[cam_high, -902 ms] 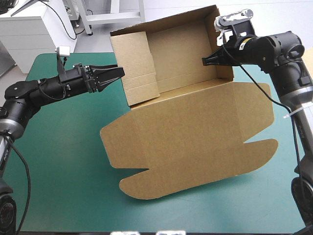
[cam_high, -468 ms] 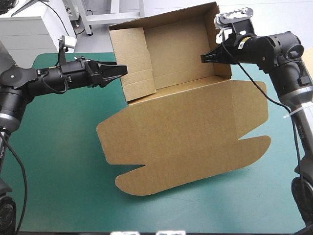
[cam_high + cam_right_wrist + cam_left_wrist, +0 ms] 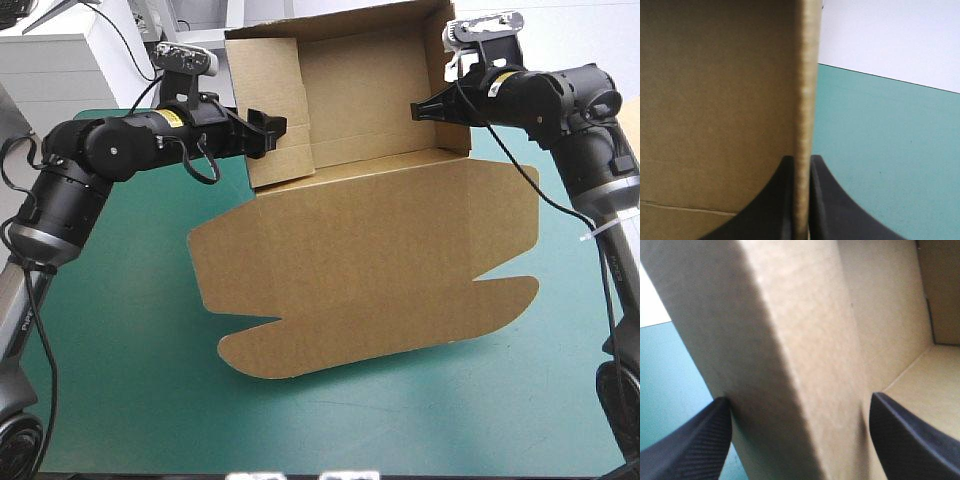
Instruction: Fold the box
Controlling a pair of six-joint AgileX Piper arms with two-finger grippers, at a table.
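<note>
Presently the brown box [image 3: 370,270] hangs in the air over the table, walls raised, lid flat. The right hand [image 3: 417,111] pinches the right wall, all but closed; the left hand [image 3: 273,129] gapes astride the left wall, gripping nothing. A crooked squeeze or shove there could buckle that wall or tug the board from the pinch.

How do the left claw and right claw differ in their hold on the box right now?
The left claw is open, its fingers apart on either side of the left wall of the box; the right claw is shut on the right wall's edge. The left claw faces a thick-looking wall; the right claw pinches a thin single sheet. Both are at the box's raised walls.
</note>
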